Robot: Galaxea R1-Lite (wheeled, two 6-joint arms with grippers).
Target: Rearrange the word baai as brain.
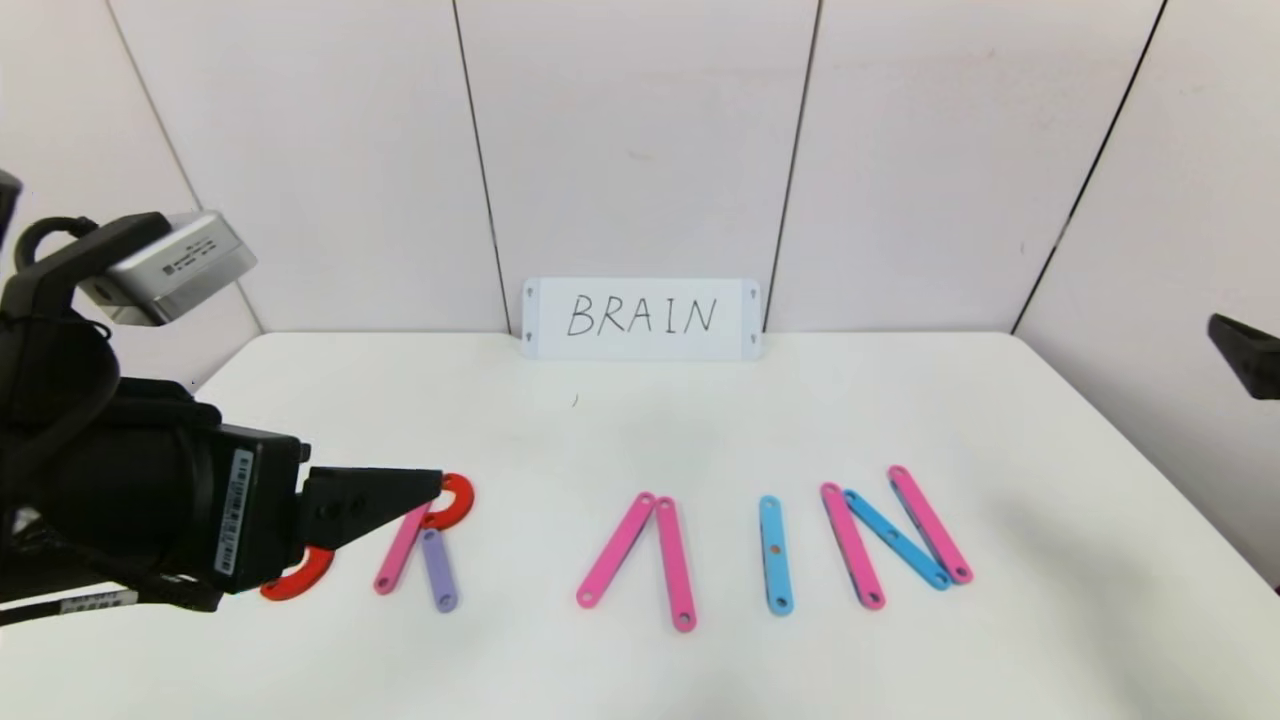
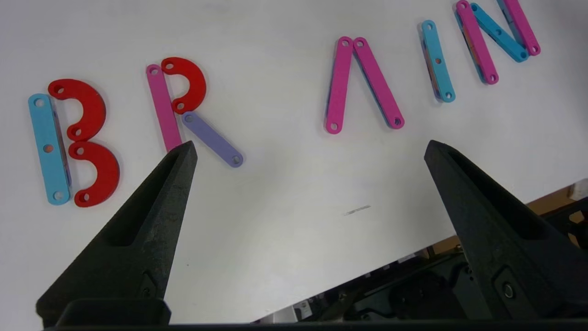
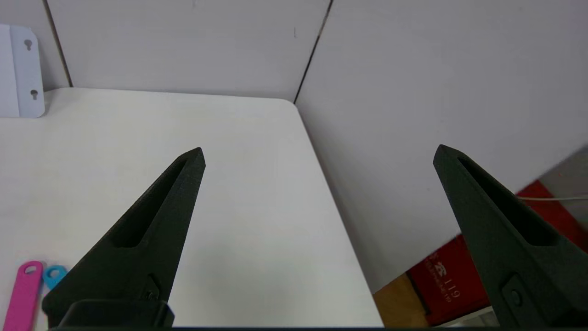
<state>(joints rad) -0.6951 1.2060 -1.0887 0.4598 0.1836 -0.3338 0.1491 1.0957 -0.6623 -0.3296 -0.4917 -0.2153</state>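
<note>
The word lies flat on the white table (image 1: 700, 440). In the left wrist view it reads B (blue bar (image 2: 47, 149), two red arcs (image 2: 82, 108)), R (pink bar (image 2: 163, 108), red arc (image 2: 186, 85), purple bar (image 2: 212, 139)), two pink bars leaning into a peak (image 2: 363, 82), a blue bar I (image 2: 438, 60), and N (image 2: 498, 32). My left gripper (image 2: 310, 151) is open and empty, hovering above the table just in front of the R. In the head view the left gripper (image 1: 425, 490) and arm hide most of the B. My right gripper (image 3: 319, 154) is open and empty at the table's right edge.
A white card (image 1: 641, 318) with handwritten "BRAIN" stands against the back wall. Wall panels close the table at the back and both sides. The right arm (image 1: 1245, 355) shows at the right edge of the head view. The table's front edge (image 2: 367, 276) lies near the left gripper.
</note>
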